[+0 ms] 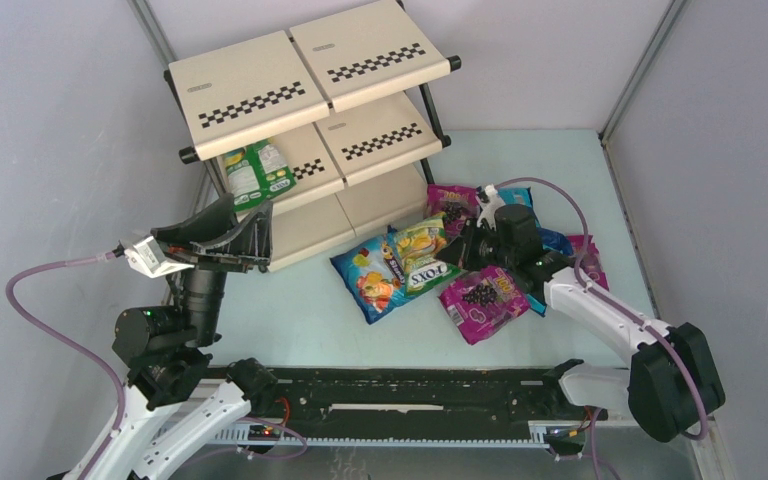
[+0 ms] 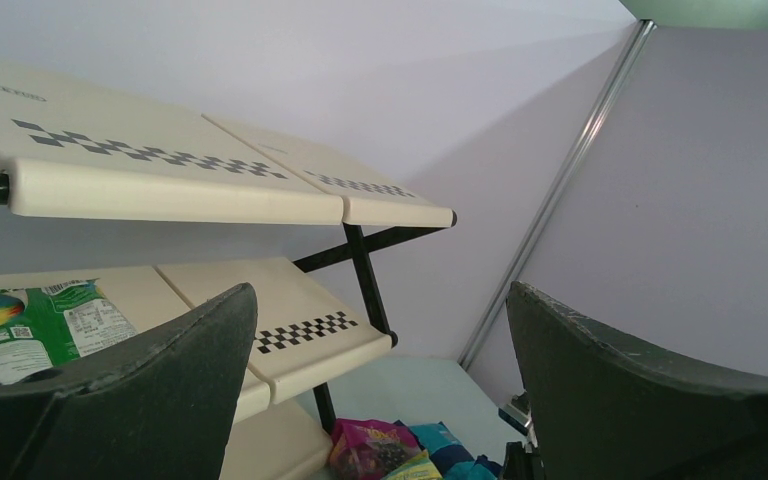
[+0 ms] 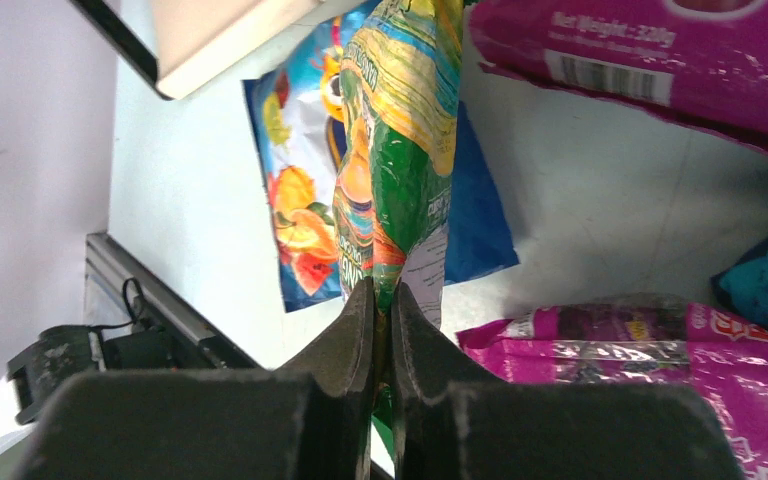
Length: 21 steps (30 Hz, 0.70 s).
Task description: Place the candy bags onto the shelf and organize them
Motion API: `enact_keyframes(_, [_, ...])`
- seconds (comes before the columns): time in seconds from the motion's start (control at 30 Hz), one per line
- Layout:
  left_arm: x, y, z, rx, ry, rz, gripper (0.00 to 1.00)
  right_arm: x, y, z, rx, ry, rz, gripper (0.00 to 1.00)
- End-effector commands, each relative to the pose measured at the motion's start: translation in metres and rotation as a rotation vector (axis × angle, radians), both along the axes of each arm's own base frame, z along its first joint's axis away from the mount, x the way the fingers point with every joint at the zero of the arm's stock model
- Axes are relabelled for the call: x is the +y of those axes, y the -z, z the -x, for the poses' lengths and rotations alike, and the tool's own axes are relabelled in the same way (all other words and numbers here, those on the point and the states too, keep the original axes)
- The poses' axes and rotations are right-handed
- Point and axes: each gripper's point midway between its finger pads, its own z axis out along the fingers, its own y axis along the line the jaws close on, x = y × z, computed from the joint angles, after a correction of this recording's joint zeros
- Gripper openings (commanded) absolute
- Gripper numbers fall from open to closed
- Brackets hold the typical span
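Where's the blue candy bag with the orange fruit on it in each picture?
Top external: the blue fruit bag lies on the table in front of the shelf, just below the middle.
Left wrist: not in it.
Right wrist: upper middle, behind the green-yellow bag pinched by the right end effector.
Shared landmark: the shelf, in all three views.

Pale table (image 1: 290, 320), grey walls (image 1: 50, 120) — black rail (image 1: 410, 392)

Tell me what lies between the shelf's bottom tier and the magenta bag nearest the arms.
Two bags, seen in the top view: the blue fruit bag lying flat, and the green-yellow bag pinched by the right gripper.
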Motion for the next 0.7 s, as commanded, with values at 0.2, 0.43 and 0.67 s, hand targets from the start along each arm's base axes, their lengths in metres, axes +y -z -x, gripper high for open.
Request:
enact_keyframes(0.2, [0.006, -0.002, 0.004, -0.024, -0.019, 0.0, 1.0, 0.087, -0.137, -0.017, -0.238, -0.236, -0.352, 0.0])
enact_keyframes(0.43, [0.007, -0.003, 0.008, -0.032, -0.008, 0.01, 1.0, 0.134, -0.182, -0.041, -0.275, -0.324, -0.457, 0.0])
enact_keyframes(0.67, [0.008, -0.005, 0.012, -0.041, -0.001, 0.02, 1.0, 0.169, -0.196, -0.086, -0.296, -0.322, -0.444, 0.02])
